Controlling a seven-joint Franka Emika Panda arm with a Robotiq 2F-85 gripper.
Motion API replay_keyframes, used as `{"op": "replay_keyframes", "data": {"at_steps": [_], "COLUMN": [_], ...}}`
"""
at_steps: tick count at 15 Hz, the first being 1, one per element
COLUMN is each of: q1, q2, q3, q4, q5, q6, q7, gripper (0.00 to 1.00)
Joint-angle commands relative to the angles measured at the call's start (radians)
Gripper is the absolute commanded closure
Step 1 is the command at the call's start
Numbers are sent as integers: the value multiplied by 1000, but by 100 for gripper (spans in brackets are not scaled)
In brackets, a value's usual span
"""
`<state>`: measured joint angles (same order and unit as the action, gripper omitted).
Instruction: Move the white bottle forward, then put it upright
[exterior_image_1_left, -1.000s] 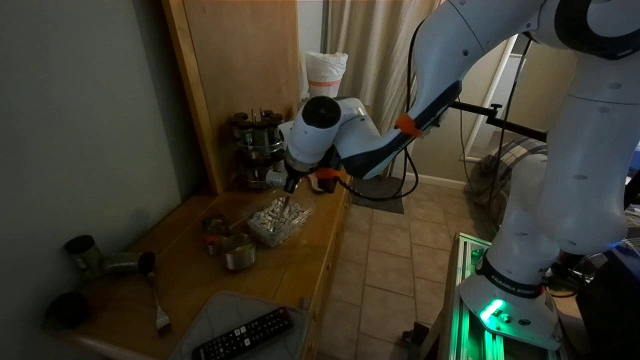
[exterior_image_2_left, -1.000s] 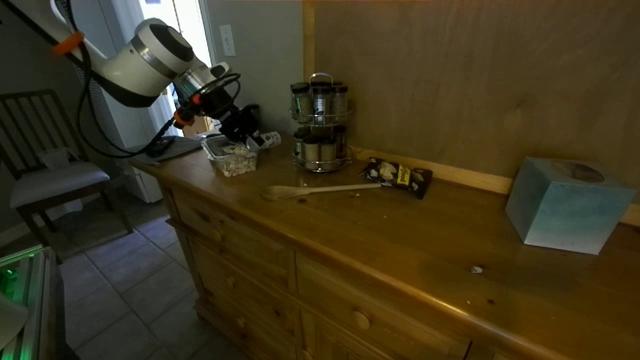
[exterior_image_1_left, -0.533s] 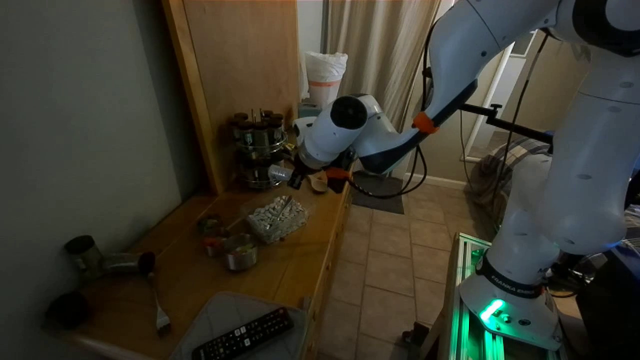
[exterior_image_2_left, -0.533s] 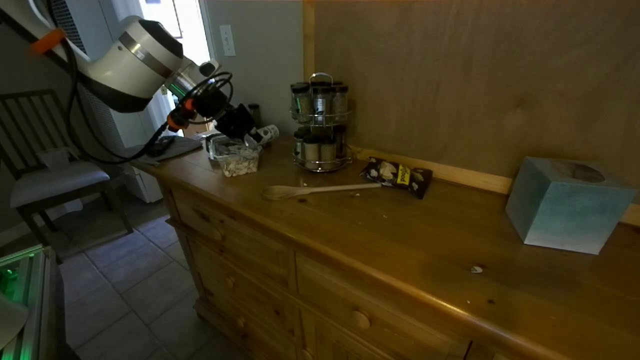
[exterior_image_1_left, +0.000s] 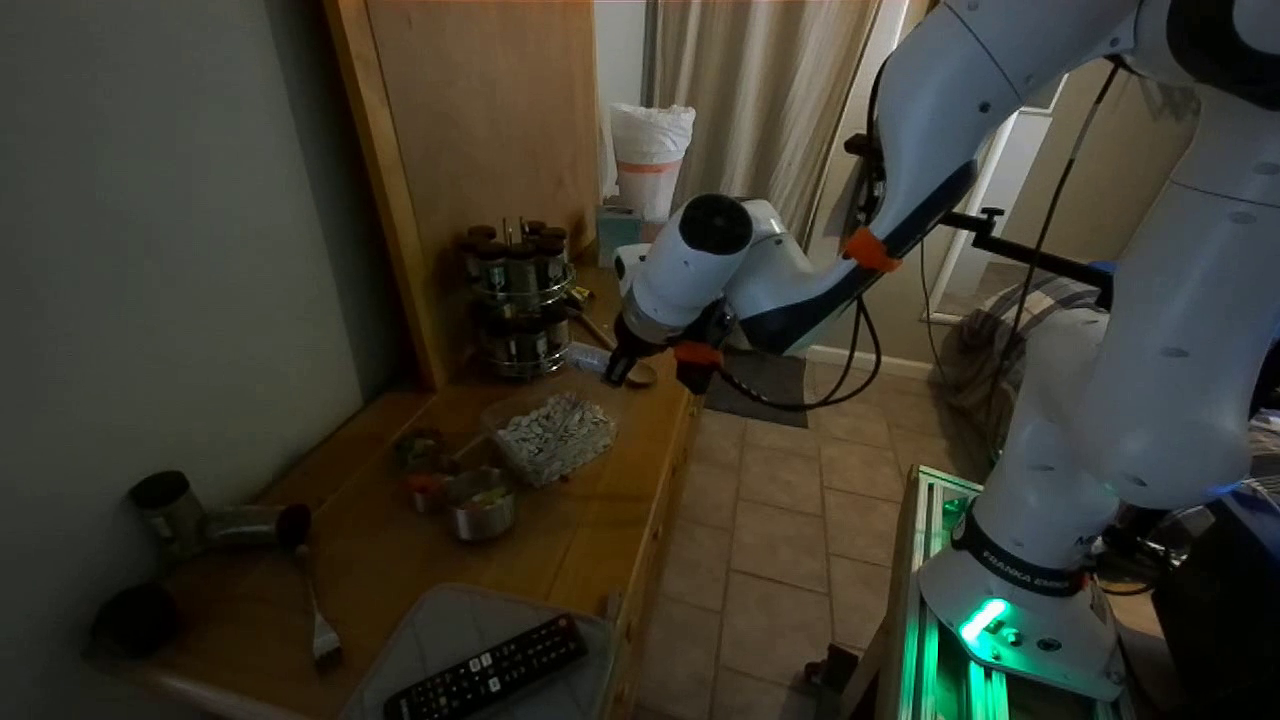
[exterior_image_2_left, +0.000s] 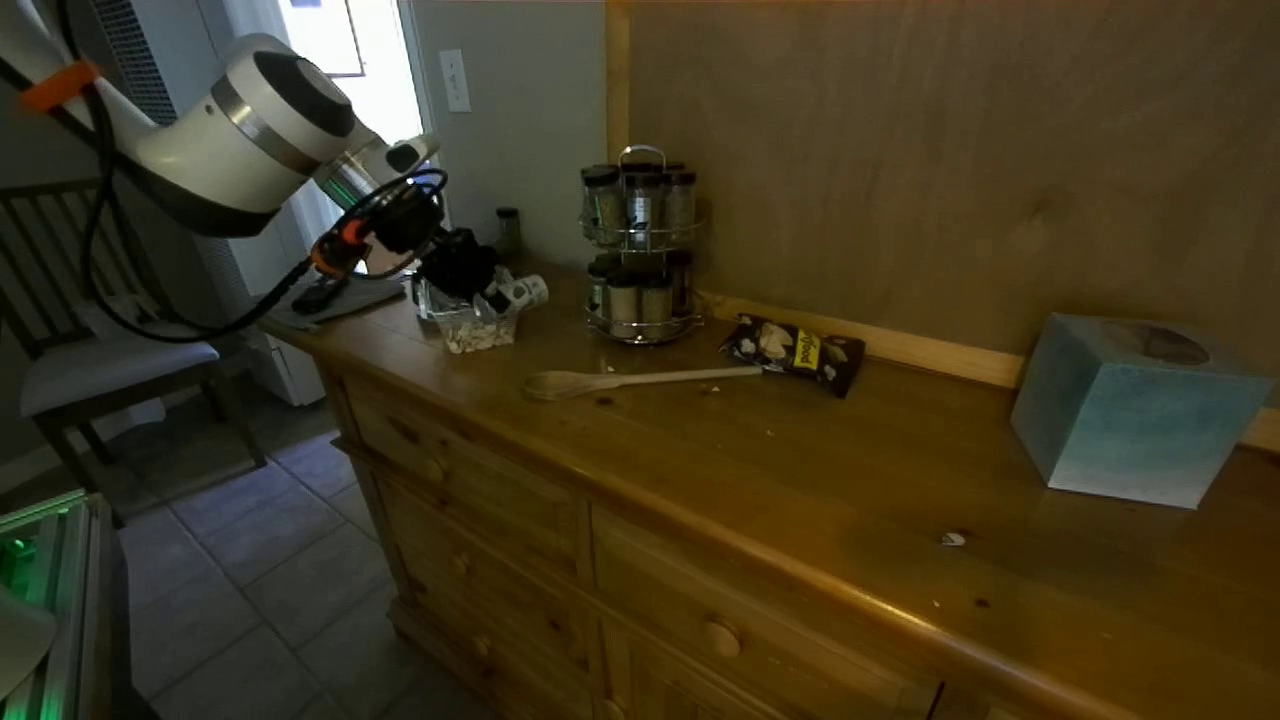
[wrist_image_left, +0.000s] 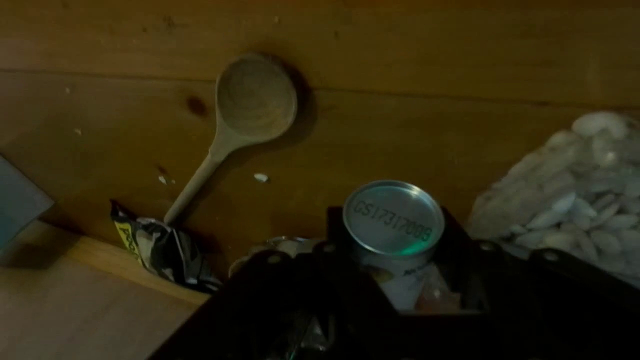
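**My claw (wrist_image_left: 395, 236) grips a white bottle (wrist_image_left: 393, 217) near the clear tub (exterior_image_1_left: 520, 465)**

In an exterior view, left of centre, the tub is filled with pale, seed-like pieces (exterior_image_1_left: 557, 430). Just below and left of it a small metal cup (exterior_image_1_left: 482, 522) holds yellow-green bits (exterior_image_1_left: 490, 498); beside the cup a second container (exterior_image_1_left: 428, 490) shows something red. Near the middle of an exterior view, a two-tiered wire rack (exterior_image_2_left: 643, 334) carries dark-lidded jars (exterior_image_2_left: 643, 205).

My bench (exterior_image_2_left: 820, 460) is warm brown wood with drawers (exterior_image_2_left: 690, 590) below. On it, at the centre of that frame, a wooden spoon (exterior_image_2_left: 570, 385) lies with its handle running up to a black packet (exterior_image_2_left: 797, 350); a blue box (exterior_image_2_left: 1120, 410) stands at the right. At the bottom of an exterior view a remote (exterior_image_1_left: 490, 668) rests on a grey mat (exterior_image_1_left: 450, 618). The floor (exterior_image_1_left: 775, 560) is tiled, a curtain (exterior_image_1_left: 770, 120) hangs at the top, and a chair (exterior_image_2_left: 130, 370) stands at the left of an exterior view.

My claw is narrowed onto the bottle from both sides. The bottle leans far over, its long axis close to level. In an exterior view the bottle (exterior_image_1_left: 588, 355) sits near centre, just above the tub, reaching left from my claw; in an exterior view its free end (exterior_image_2_left: 530, 291) points right and slightly up. In the wrist view its round metal end, stamped with characters, faces the camera. Whether it touches the bench I can't tell.
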<state>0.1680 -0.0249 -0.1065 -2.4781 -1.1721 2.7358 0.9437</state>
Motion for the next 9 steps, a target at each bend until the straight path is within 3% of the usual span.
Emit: {"op": "replay_keyframes", "data": {"at_steps": [1, 5, 9], "q1": [-12, -28, -51], "q2": [-78, -98, -49], "q3": [-14, -26, -43], "q4": [-85, -102, -61], "q5": [50, 7, -61], "q6": [-51, -81, -33], "q7": [9, 61, 88], "gripper": [81, 81, 81]}}
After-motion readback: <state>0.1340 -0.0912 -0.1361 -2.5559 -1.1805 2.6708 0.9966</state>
